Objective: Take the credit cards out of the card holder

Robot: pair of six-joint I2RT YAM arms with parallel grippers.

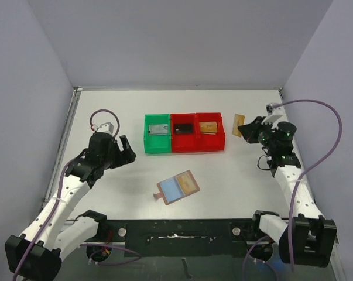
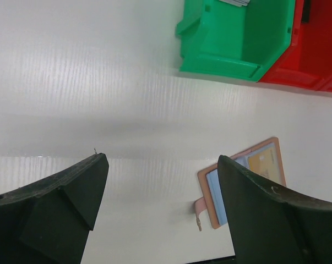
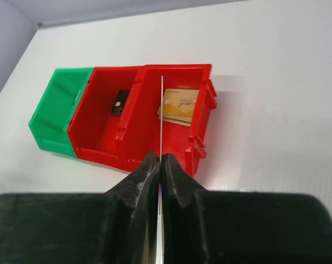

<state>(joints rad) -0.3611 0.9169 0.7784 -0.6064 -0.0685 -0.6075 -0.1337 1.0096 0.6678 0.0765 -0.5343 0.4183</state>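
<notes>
The brown card holder (image 1: 178,187) lies open on the table, light-blue lining up, with an orange card in its right half; it also shows in the left wrist view (image 2: 248,176). My right gripper (image 1: 250,130) is shut on a tan credit card (image 1: 238,124), held on edge in the air right of the bins; in the right wrist view the card (image 3: 161,115) is a thin white line between my fingertips (image 3: 159,163). My left gripper (image 1: 127,149) is open and empty, above the table left of the holder (image 2: 161,165).
A row of bins stands at the table's middle back: a green bin (image 1: 157,133) with a grey card, a red bin (image 1: 184,131) with a black card, and a red bin (image 1: 210,130) with tan cards (image 3: 179,105). Walls close in the table.
</notes>
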